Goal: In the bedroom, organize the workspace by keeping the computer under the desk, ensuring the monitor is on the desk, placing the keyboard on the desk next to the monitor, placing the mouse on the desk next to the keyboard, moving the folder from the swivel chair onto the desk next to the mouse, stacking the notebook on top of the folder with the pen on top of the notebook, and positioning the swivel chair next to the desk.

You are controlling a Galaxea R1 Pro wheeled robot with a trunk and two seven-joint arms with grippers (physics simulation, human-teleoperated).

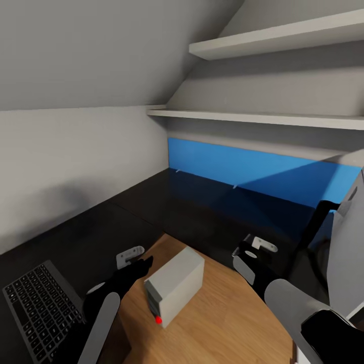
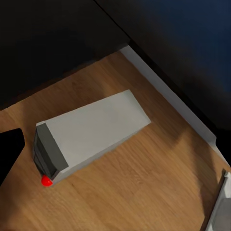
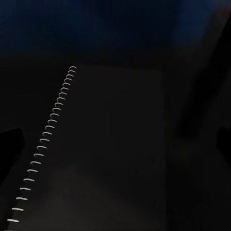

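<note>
Bench: the glossy black bench (image 1: 167, 202) filled the middle of the head view, with its bright blue panel (image 1: 263, 169) along the far edge and pale wall shelves (image 1: 263, 119) above.
Monitor: its light grey back (image 1: 349, 242) stood at the right edge on a thin black stand, on the bench.
Computer: the light grey tower (image 1: 174, 285) stood upright on the wood floor (image 1: 227, 313) in the bench's open bay, red light toward the near side, between the two arms.
Keyboard: it (image 1: 43, 311) rested on the bench top at the near left.
Notebook: a dark spiral-bound book (image 3: 110, 144) lay flat on the bench beneath the right wrist camera, barely distinct from the black surface.
Risk: the notebook's dark cover on dark gloss could cause a mis-aimed grasp; the right arm was close to the monitor stand, and a sideways swing could knock it.
Left arm: reached forward and down, the left gripper (image 1: 132, 255) hanging above the tower's far end, apart from it.
Right arm: stretched forward over the bench, the right gripper (image 1: 258, 246) above the notebook.
Fingers: on both, spread apart and grasping nothing, as far as the dark edges in the wrist views showed.
</note>
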